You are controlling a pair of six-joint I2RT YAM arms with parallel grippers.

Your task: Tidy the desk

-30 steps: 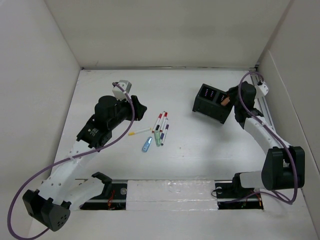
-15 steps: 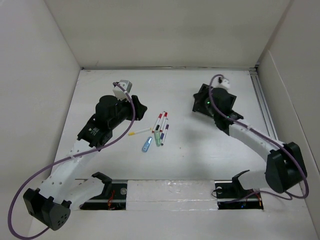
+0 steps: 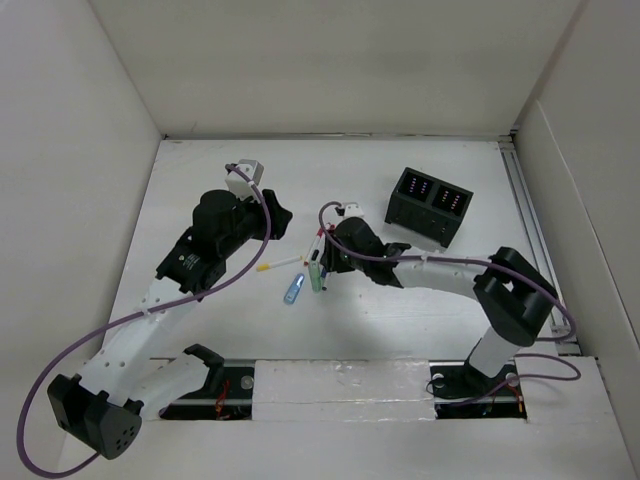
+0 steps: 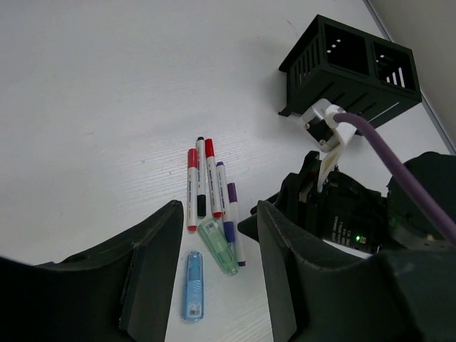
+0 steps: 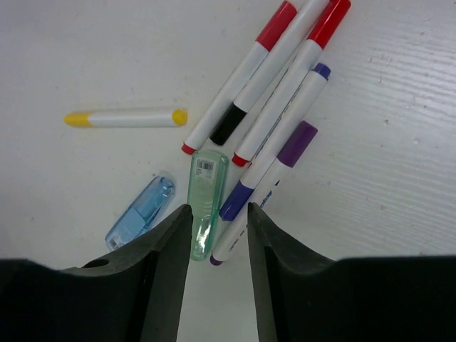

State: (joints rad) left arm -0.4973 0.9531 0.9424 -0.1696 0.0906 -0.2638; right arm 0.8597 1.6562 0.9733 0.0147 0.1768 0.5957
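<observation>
One second back, busy at the black organizer [image 3: 428, 207]; now reaches the right gripper [image 5: 217, 214] over the markers [image 5: 285, 107] at the middle of the desk [image 3: 400, 320], partly open, grasping nothing. Left gripper [image 4: 214, 214] unclenched too, nearby. Likely means collecting markers next.

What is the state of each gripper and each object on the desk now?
left gripper, open, holding nothing.
right gripper, open above the green translucent case.
black organizer, upright; contents unclear.
clustered markers, capped, lying flat.
yellow marker, lying flat, apart from the cluster.
green translucent case, lying flat, ungripped.
blue translucent case, lying flat beside it.
</observation>
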